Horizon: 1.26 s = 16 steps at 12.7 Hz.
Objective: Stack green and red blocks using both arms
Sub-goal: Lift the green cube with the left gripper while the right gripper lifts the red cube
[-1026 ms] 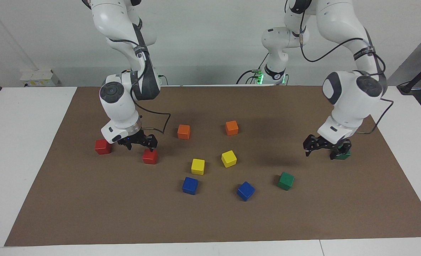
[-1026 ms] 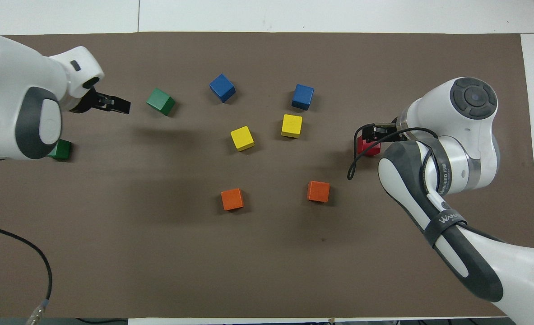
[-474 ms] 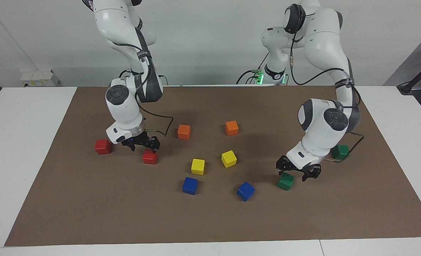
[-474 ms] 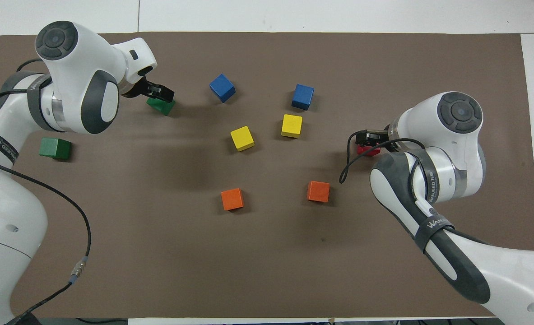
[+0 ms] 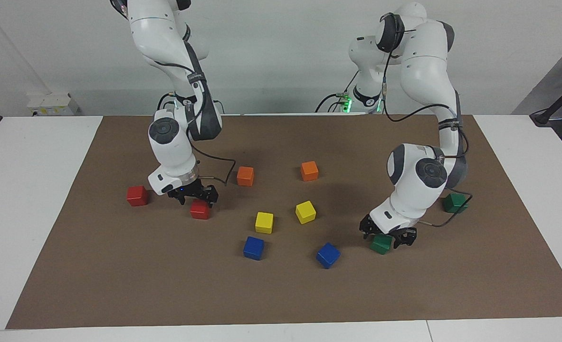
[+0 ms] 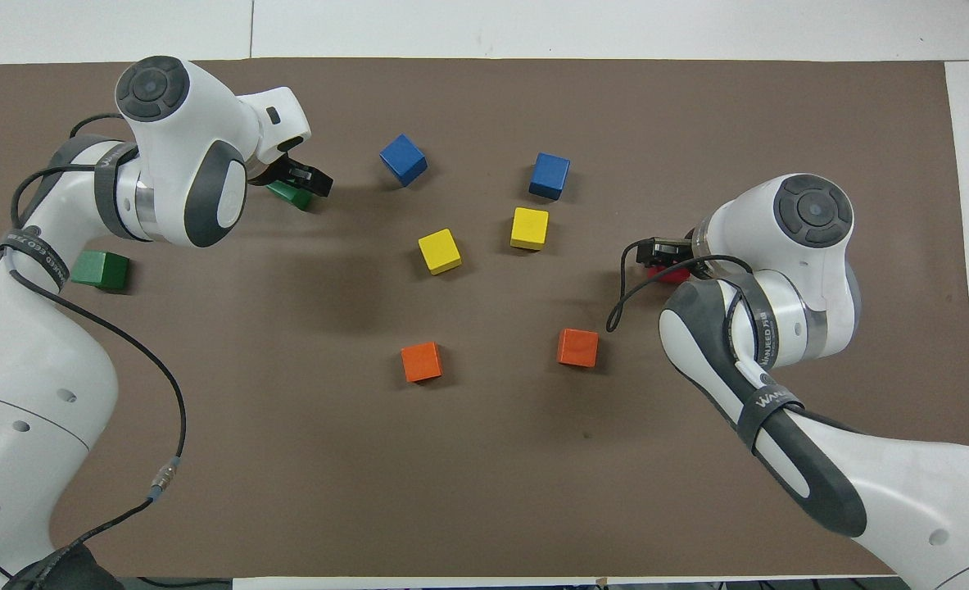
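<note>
My left gripper [image 5: 388,236] is open and low, with a finger on either side of the top of a dark green cube [image 5: 381,244]. In the overhead view this gripper [image 6: 302,179] covers most of that cube [image 6: 292,196]. The second green cube [image 5: 454,202] sits nearer to the robots, toward the left arm's end of the table [image 6: 101,269]. My right gripper [image 5: 197,196] is open, just over a red cube [image 5: 200,209], which shows partly in the overhead view [image 6: 666,274]. The second red cube [image 5: 137,195] sits beside it, toward the right arm's end, and is hidden by the arm in the overhead view.
Two orange cubes [image 5: 245,175] [image 5: 309,170], two yellow cubes [image 5: 264,222] [image 5: 305,212] and two blue cubes [image 5: 253,247] [image 5: 328,255] lie mid-mat between the grippers. All stand on a brown mat [image 5: 281,294] on the white table. A black cable loops by each wrist.
My left gripper has swung from the green cube nearer the robots to the one farther from them and come down around its top. My right gripper has shifted slightly and lowered over the red cube.
</note>
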Motion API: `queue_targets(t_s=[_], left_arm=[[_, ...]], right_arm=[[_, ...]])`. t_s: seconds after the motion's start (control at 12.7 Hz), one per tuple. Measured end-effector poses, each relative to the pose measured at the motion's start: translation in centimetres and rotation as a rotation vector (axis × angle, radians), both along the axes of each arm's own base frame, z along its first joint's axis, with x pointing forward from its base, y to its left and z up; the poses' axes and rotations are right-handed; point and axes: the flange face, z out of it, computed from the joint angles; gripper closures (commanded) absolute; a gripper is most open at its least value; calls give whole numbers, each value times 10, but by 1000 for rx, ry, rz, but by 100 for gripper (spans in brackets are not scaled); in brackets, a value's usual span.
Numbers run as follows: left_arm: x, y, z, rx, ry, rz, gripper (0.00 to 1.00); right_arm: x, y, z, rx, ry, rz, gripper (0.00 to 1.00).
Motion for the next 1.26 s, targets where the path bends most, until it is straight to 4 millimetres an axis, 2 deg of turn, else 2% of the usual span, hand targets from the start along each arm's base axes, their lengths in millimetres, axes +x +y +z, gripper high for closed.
queue_targets(t_s=[0.08,0.16,0.24,0.32,0.39,0.47,0.55,0.63,0.71,0.95,1.03,1.18,1.26], left_arm=[[2,-1,-1,-1,-17,-5,0],[2,-1,-6,0,-34,-12,8],[2,-1,-12,12,-45,-25,9],[0,0,-18,27,-46,-38,9],[-1,0,-22,34,-44,-46,19],[-2,0,-24,37,-41,-50,79],[-3,0,-25,39,-39,-52,100],[-3,0,-26,40,-37,-52,100],[-3,0,-25,39,-38,-53,100],[-5,2,-21,44,-3,-45,100],[-4,4,-15,34,9,-30,100],[-3,20,14,21,21,13,100],[-5,46,44,29,32,50,100]], right_arm=[[2,0,-4,1,-9,0,17],[2,0,-7,0,-6,0,50],[2,0,-9,-1,-3,0,83],[2,-1,-10,-1,0,-1,100],[1,-1,-10,-2,4,-3,100],[0,-2,-9,-4,15,-4,100],[-1,-4,-7,-8,36,-7,100],[-4,-8,3,-12,59,2,100],[-6,-19,23,-13,77,34,100],[-24,-86,103,1,96,144,100],[-34,-110,122,8,109,169,100],[-49,-149,136,20,133,213,100],[-53,-167,132,27,142,237,100]])
